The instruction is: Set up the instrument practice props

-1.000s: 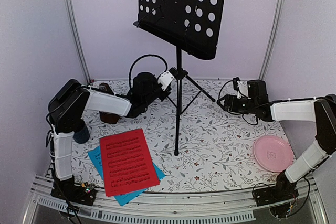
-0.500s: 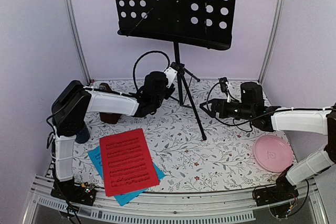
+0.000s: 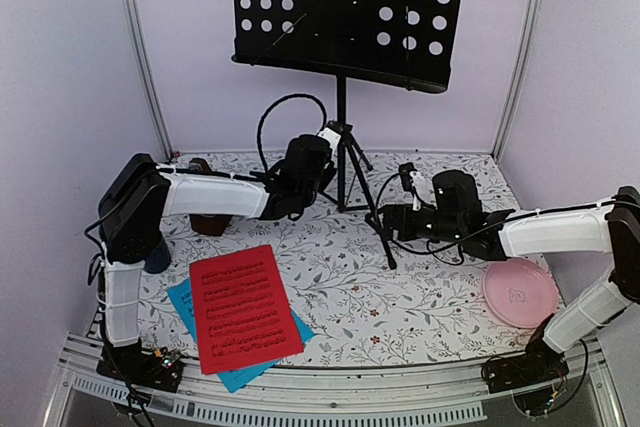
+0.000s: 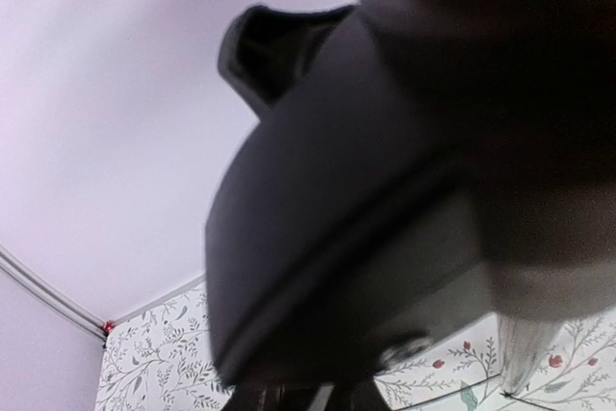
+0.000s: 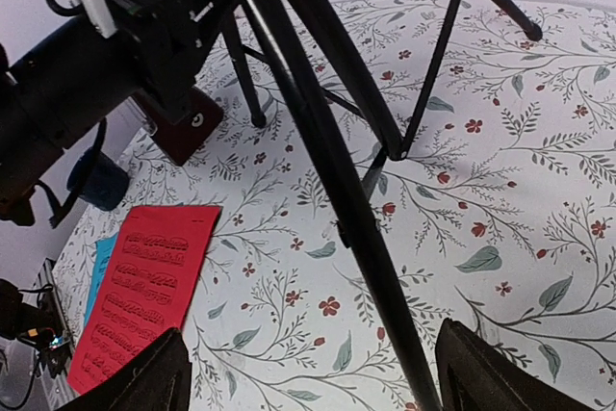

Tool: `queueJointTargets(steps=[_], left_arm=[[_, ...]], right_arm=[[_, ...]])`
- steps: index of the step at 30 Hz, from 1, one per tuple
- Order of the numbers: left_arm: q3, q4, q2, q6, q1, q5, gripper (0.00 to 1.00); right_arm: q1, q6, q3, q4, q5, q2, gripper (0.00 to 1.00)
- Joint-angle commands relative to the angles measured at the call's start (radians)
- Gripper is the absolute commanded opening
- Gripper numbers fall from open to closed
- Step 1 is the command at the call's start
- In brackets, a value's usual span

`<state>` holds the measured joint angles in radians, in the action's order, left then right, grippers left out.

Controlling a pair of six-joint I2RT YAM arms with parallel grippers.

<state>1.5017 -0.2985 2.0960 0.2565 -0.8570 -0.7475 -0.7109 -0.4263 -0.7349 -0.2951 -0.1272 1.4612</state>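
Your left gripper [image 3: 322,152] is clamped on the tripod hub of the black music stand [image 3: 345,7], upright at 12 o'clock. Your right gripper [image 3: 388,219] gapes wide astride a front leg. The red sheet [image 3: 243,307] overlaps the cyan sheet [image 3: 185,299] at 7 o'clock.

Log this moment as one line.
left gripper: shut on music stand | right gripper: open, stand leg between fingers | red sheet: on table
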Motion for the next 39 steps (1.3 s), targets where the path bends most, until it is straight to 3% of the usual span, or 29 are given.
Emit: queueJointTargets(steps=[1, 4, 10, 16, 23, 28, 34, 39], left_arm=[[-0.026, 0.223, -0.012, -0.272, -0.045, 0.051, 0.09], [-0.045, 0.264, -0.052, -0.287, -0.045, 0.139, 0.20], [-0.186, 0.235, -0.210, -0.266, -0.002, 0.443, 0.52], [-0.329, 0.163, -0.311, -0.224, 0.131, 0.759, 0.64], [-0.324, 0.131, -0.289, -0.129, 0.231, 0.884, 0.65], [-0.280, 0.141, -0.227, -0.096, 0.279, 1.087, 0.61], [-0.270, 0.146, -0.197, -0.104, 0.277, 1.220, 0.52], [-0.341, 0.086, -0.241, -0.158, 0.244, 1.217, 0.44]], right_arm=[[0.001, 0.035, -0.067, 0.013, 0.083, 0.047, 0.88], [0.001, 0.064, -0.113, 0.026, 0.089, 0.083, 0.85], [0.001, 0.096, -0.158, 0.033, 0.083, 0.139, 0.80], [0.003, 0.114, -0.169, 0.037, 0.087, 0.169, 0.76], [0.022, 0.123, -0.164, 0.042, 0.090, 0.177, 0.68], [0.049, 0.121, -0.154, 0.045, 0.071, 0.182, 0.62], [0.091, 0.122, -0.131, 0.053, 0.057, 0.164, 0.60], [0.130, 0.137, -0.111, 0.068, 0.055, 0.139, 0.59]])
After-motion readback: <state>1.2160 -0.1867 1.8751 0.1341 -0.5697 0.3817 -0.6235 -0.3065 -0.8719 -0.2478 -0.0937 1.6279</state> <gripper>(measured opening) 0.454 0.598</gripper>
